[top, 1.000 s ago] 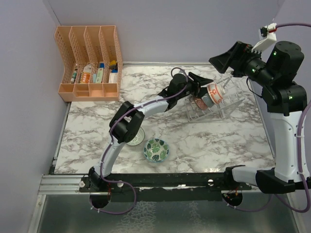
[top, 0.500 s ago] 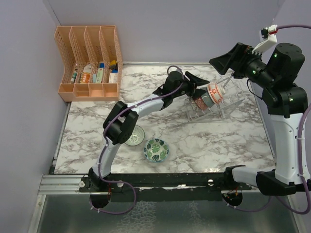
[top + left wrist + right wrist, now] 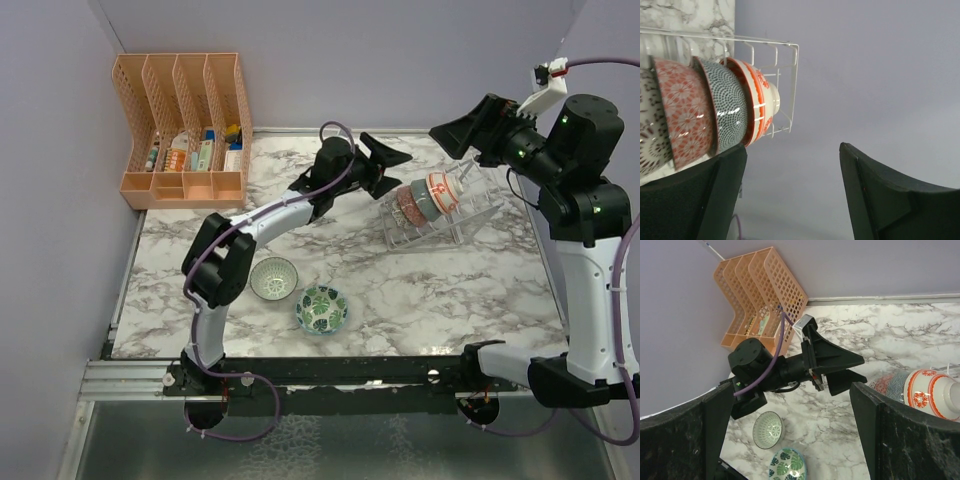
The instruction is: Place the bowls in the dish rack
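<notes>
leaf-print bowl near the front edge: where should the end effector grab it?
I'd pinch the rim of the leaf-print bowl from straight above, one finger inside, one outside. It sits upright, mouth up. Take the right side of the rim: the pale bowl sits close on its left.

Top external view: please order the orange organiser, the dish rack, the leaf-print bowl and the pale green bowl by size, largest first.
Orange organiser
dish rack
leaf-print bowl and pale green bowl: these look about equal, so unranked.
</notes>
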Tool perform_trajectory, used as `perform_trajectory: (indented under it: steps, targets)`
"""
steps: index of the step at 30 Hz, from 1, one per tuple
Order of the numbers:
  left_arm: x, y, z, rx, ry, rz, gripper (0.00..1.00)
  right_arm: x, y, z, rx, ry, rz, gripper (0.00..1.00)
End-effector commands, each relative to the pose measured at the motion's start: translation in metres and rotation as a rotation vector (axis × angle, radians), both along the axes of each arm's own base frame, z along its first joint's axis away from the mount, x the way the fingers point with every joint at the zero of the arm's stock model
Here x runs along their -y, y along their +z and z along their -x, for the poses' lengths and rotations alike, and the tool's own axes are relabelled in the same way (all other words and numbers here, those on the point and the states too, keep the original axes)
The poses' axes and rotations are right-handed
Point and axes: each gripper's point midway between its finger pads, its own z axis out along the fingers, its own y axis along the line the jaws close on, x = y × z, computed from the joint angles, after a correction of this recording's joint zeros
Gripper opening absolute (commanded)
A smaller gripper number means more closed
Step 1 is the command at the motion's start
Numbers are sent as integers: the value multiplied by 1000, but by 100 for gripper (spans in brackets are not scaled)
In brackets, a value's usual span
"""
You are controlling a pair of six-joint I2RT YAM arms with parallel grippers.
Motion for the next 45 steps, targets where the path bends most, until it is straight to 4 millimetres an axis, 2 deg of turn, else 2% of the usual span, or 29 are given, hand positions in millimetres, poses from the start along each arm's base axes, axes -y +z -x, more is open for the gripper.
perform_trajectory:
  steps: [1,7,12,16,19,22,26,35,40,45]
  targets:
    - [-34,27,11,139,14,-85,80,-2,12,9,44,26,-8,100]
    - [-99,15,30,223,43,-303,85,-2,11,10,39,36,1,100]
    - [-158,-25,63,233,45,-597,86,-5,9,12,40,60,9,100]
    - [-210,-62,94,167,44,-854,82,-5,4,13,28,64,26,100]
    - [-240,-86,117,123,31,-982,77,-6,-6,13,5,71,28,100]
    - [-259,-118,137,72,3,-1060,71,-11,-18,13,-32,96,10,100]
    - [-268,-148,153,53,-29,-1096,64,-15,-25,13,-53,117,-9,100]
    - [-264,-187,159,51,-114,-1211,59,-14,-25,18,-55,118,-3,100]
    - [-253,-197,158,65,-153,-1242,55,-12,-25,22,-51,113,4,100]
    - [-253,-203,156,67,-175,-1286,53,-11,-22,24,-39,107,12,100]
